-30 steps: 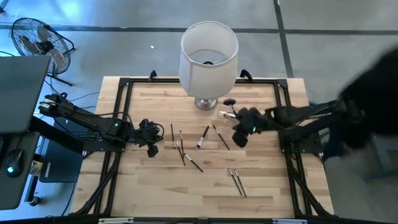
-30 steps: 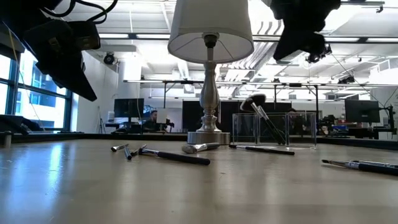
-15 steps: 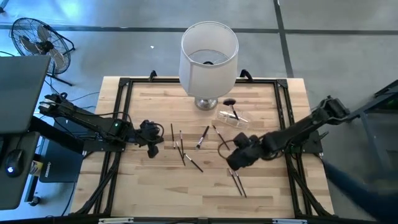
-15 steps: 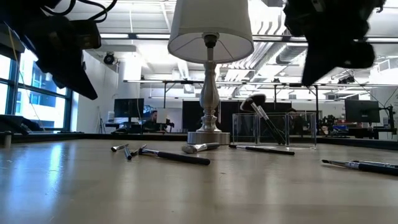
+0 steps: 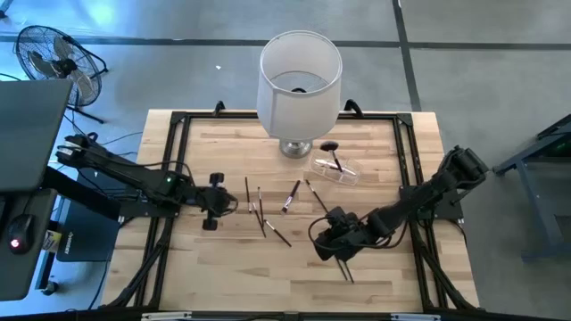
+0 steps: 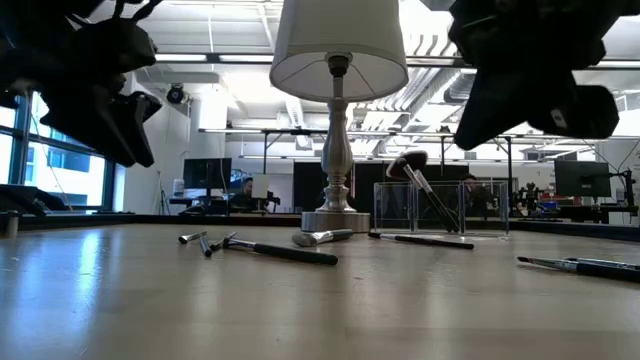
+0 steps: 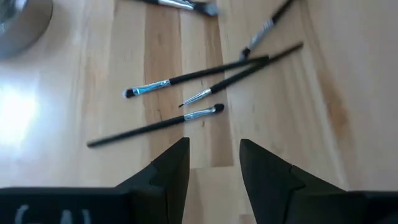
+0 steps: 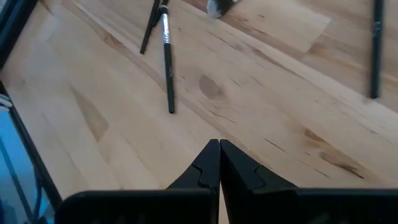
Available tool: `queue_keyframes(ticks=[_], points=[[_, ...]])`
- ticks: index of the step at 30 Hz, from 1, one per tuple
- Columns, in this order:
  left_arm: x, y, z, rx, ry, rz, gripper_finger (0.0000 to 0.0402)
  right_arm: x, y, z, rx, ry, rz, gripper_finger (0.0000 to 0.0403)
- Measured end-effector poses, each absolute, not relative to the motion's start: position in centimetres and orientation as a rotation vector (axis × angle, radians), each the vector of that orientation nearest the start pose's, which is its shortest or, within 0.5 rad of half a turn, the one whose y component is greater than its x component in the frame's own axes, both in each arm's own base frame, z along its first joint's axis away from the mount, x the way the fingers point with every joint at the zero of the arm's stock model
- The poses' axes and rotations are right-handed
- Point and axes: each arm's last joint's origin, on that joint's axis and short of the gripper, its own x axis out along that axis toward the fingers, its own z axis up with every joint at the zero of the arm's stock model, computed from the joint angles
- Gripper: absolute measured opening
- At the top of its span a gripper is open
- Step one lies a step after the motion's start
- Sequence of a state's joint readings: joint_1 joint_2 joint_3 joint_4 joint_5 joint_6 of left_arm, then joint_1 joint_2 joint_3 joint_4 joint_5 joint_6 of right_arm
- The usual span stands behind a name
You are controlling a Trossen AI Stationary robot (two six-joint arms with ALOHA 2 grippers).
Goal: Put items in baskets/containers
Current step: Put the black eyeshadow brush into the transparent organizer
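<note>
Several thin makeup brushes lie flat on the wooden table: a cluster (image 5: 260, 209) at mid-table, also seen in both wrist views (image 7: 186, 78), and a pair (image 5: 344, 266) nearer the front. The clear container (image 5: 335, 169) stands by the lamp with a fluffy black-headed brush (image 6: 418, 178) leaning inside it. My left gripper (image 5: 228, 203) hovers open, just left of the cluster (image 7: 214, 155). My right gripper (image 5: 323, 250) hangs shut above the table by the front pair (image 8: 219, 149).
A big white lampshade on a silver base (image 5: 300, 85) stands at the far middle, next to the container. A black frame (image 5: 178, 125) runs around the table's edges. Bare wood lies toward the near edge.
My right gripper has swung from beside the container toward the near edge and down, rolling as it went, still shut. My left gripper has stayed in place, rolled about its own axis, and its fingers have parted. No brush has moved.
</note>
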State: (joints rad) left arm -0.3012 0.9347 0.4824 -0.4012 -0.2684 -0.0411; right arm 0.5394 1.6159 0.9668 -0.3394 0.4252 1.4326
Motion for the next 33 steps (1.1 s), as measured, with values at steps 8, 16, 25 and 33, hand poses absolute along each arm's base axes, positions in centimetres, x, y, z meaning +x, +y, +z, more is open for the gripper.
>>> queue_keyframes(ticks=[8, 16, 25, 33], points=[[17.7, -4.5, 17.6, 0.48, 0.896, -0.076, 0.0134, 28.3, 15.4, 18.3, 0.884, 0.719, -0.499, 0.0], [20.9, -3.9, 17.3, 0.473, 0.963, -0.188, 0.0133, 28.3, 15.3, 18.4, 0.844, 0.708, -0.492, 0.0], [24.4, -0.8, 18.5, 0.659, 1.122, -0.256, 0.0133, 28.6, 14.9, 18.4, 0.798, 0.709, -0.479, 0.0], [25.5, 1.9, 17.6, 0.769, 1.258, -0.406, 0.0133, 29.0, 14.5, 18.5, 0.771, 0.702, -0.466, 0.0]])
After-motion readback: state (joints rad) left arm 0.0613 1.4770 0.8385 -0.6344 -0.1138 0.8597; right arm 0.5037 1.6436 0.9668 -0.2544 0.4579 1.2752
